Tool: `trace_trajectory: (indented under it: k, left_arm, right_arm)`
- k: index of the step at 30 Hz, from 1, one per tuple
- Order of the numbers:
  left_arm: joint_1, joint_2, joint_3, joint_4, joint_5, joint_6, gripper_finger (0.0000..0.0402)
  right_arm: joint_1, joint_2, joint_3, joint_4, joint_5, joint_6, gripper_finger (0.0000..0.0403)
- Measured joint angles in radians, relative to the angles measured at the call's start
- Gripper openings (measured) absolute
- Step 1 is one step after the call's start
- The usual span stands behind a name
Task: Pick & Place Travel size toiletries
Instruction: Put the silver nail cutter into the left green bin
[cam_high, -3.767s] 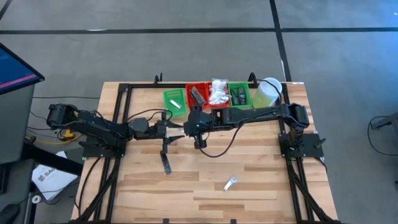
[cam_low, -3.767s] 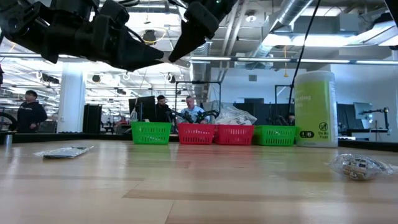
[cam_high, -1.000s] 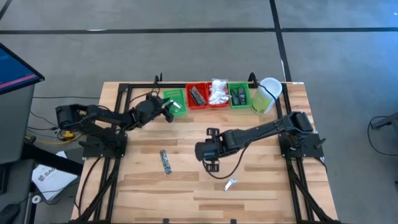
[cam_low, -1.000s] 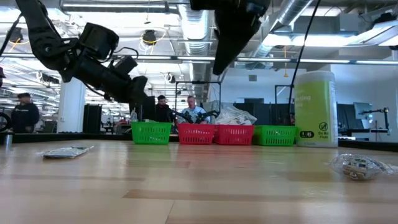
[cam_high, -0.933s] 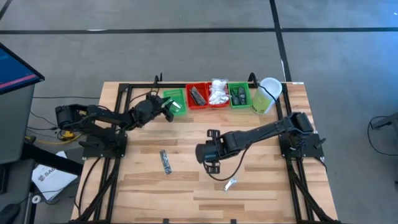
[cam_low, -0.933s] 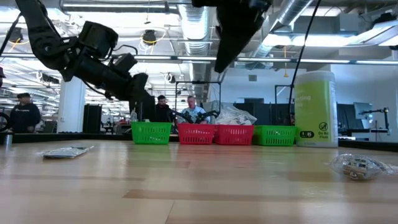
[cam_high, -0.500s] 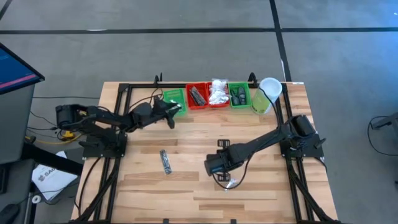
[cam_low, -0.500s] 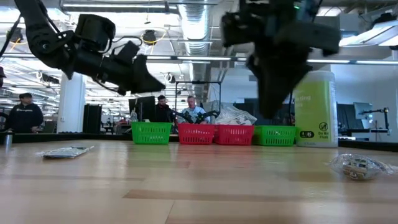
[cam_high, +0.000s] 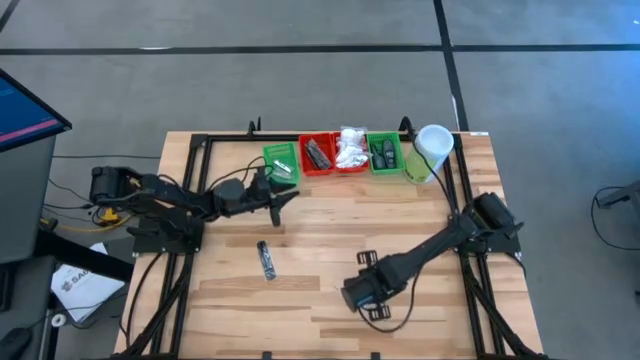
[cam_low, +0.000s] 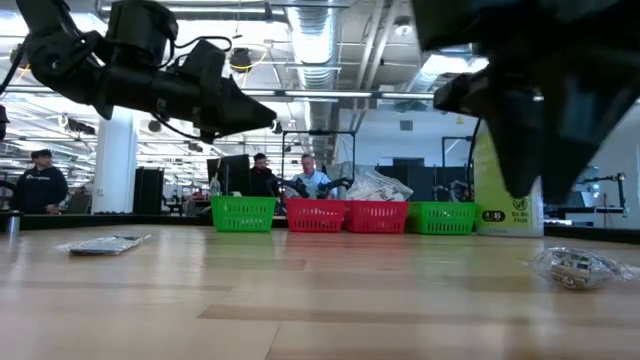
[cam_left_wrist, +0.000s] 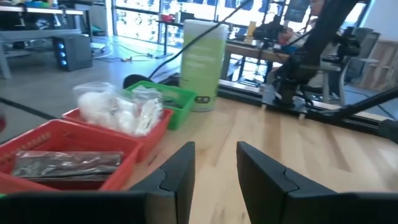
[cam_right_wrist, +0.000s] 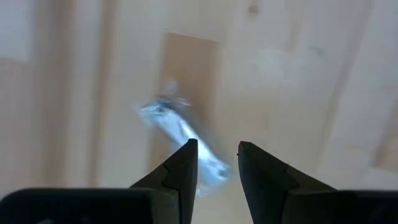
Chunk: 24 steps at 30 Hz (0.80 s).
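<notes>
A small silver tube (cam_right_wrist: 181, 135) in a clear wrapper lies flat on the wood; it also shows in the low view (cam_low: 573, 266). My right gripper (cam_right_wrist: 217, 163) hangs open just above it, fingers pointing down, near the table's near edge (cam_high: 362, 295). A black narrow piece (cam_high: 266, 259) lies flat left of the middle (cam_low: 104, 243). My left gripper (cam_high: 288, 196) is open and points right, in the air in front of the trays (cam_left_wrist: 215, 160). White soft packets (cam_left_wrist: 118, 107) fill one red tray.
Four small trays stand in a row at the far edge: green (cam_high: 281, 160), red (cam_high: 319, 153), red (cam_high: 352, 166), green (cam_high: 386, 153). A tall pale green cylinder (cam_high: 430, 150) stands right of them. People sit in the room beyond (cam_low: 300, 178). Bare wood lies between the arms.
My right gripper has swung from the table's middle toward the near edge and the right, and has come down over the silver tube. My left gripper has drawn back from the left green tray toward the middle and turned to point right.
</notes>
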<state>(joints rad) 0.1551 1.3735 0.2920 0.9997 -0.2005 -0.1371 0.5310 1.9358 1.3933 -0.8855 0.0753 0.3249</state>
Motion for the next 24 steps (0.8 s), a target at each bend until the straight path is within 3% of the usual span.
trace_trajectory:
  k: [10, 24]
  left_arm:
    - [-0.044, 0.000, 0.000, 0.007, 0.000, -0.011, 0.0108]
    - [-0.044, 0.000, 0.000, 0.013, 0.000, -0.036, 0.0108]
  right_arm:
    - [0.065, 0.000, 0.000, 0.052, 0.001, 0.035, 0.0114]
    - [0.061, -0.001, -0.047, 0.122, 0.002, 0.018, 0.0193]
